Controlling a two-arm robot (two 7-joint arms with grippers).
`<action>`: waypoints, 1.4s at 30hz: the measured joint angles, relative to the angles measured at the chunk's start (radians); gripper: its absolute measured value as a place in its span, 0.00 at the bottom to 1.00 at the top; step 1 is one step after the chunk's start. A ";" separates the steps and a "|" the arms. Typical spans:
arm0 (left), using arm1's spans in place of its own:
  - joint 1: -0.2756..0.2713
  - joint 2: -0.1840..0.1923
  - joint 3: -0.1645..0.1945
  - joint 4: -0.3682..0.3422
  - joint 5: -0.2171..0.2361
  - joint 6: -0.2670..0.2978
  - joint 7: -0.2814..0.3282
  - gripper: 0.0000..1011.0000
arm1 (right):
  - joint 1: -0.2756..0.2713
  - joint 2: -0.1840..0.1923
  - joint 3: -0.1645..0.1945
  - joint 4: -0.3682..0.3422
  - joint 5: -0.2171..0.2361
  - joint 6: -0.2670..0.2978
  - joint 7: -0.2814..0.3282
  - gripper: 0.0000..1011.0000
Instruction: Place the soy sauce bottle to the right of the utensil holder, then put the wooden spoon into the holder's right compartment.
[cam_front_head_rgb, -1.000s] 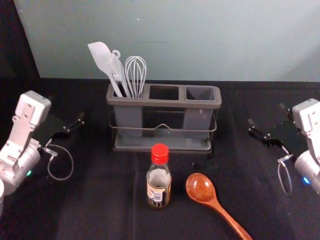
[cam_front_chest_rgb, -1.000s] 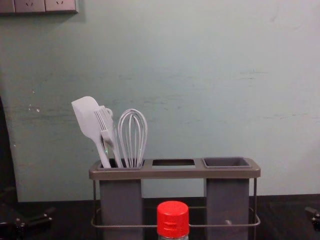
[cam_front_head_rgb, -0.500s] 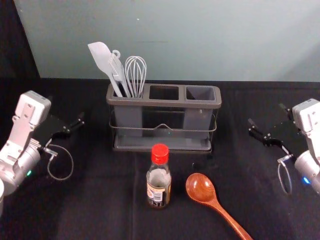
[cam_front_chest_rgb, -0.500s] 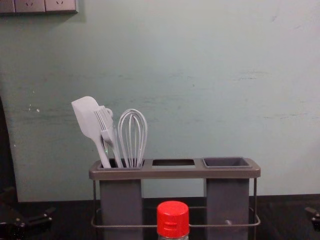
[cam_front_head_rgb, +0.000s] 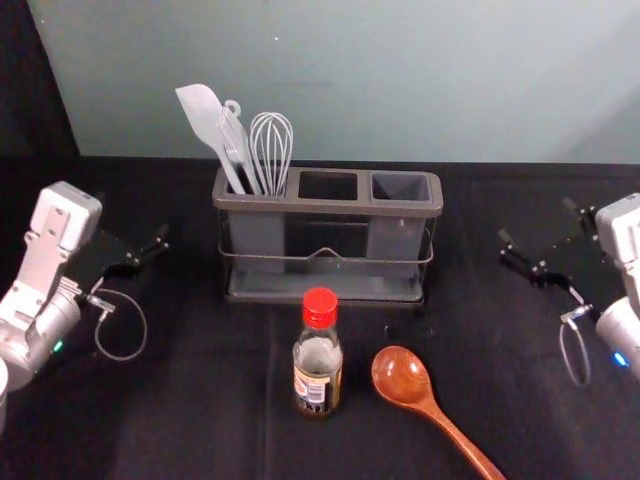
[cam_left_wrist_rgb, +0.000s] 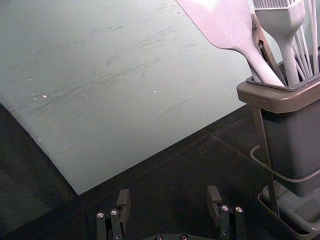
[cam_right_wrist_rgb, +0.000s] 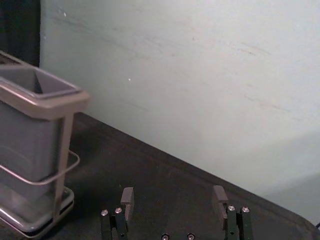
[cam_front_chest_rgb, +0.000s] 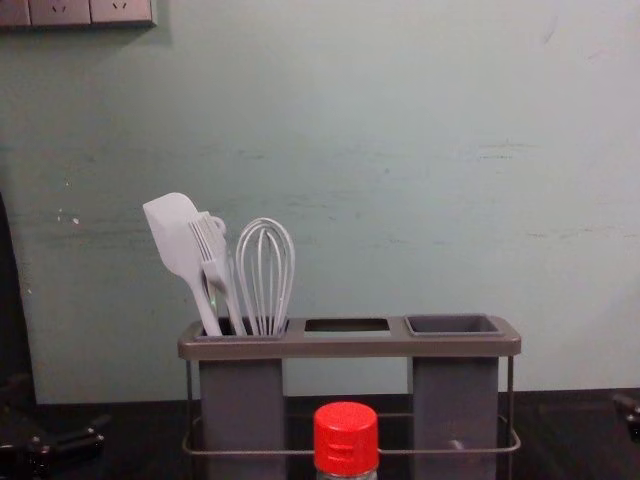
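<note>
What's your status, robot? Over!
Black left gripper, black right gripper: open, empty. Red-capped glass soy sauce bottle upright before grey utensil holder. Brown wooden spoon close on bottle's right.

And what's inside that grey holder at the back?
In the utensil holder, the left compartment has a spatula, a brush, a whisk and another tool, partly covered; walls hide their lower ends. Nothing sticks out of the middle opening or right compartment, whose floor is hidden.

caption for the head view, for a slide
Soy sauce bottle and wooden spoon on the black cloth before a utensil holder, open grippers at either side.
</note>
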 joint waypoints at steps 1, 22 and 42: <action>0.000 0.000 0.000 0.000 0.000 0.000 0.000 0.99 | -0.005 0.002 0.005 -0.008 0.000 -0.001 0.001 0.99; 0.000 0.000 0.000 0.000 0.000 0.000 0.000 0.99 | -0.269 0.115 0.138 -0.277 0.136 0.003 0.124 0.99; 0.000 0.000 0.000 0.000 0.000 0.000 0.000 0.99 | -0.288 0.118 0.089 -0.375 0.241 -0.069 0.449 0.99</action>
